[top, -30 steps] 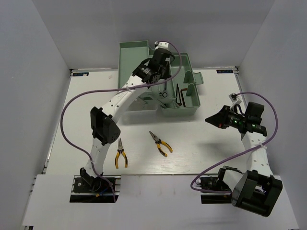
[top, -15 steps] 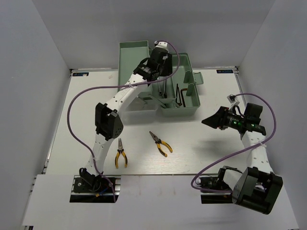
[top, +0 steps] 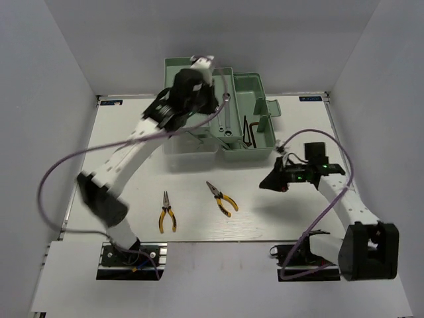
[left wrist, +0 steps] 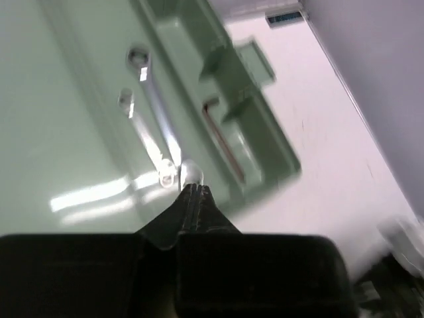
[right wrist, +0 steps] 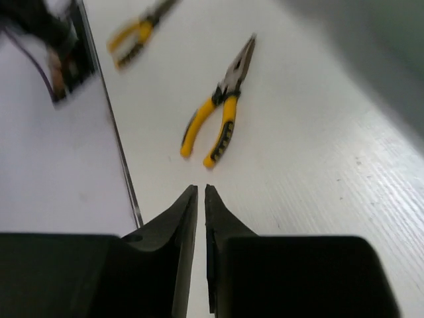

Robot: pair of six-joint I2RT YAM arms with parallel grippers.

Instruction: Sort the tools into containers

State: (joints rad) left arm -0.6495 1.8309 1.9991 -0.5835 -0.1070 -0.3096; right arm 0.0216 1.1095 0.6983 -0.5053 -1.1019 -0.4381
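One pliers (right wrist: 230, 79) ahead of right hand (right wrist: 201, 191)

White table (top: 278, 212), matte, faint grain showing in the right wrist view. Pale grey walls (top: 40, 99) stand at 9, 12 and 3 o'clock. Blue label (top: 111, 102) at the 11 o'clock corner; second blue label (top: 310, 99) at the 1 o'clock corner.

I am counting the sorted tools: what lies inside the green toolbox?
Silver wrenches lie in the toolbox's middle part, and dark hex keys in a compartment to their right. The left arm covers the box's left portion, so anything there is hidden.
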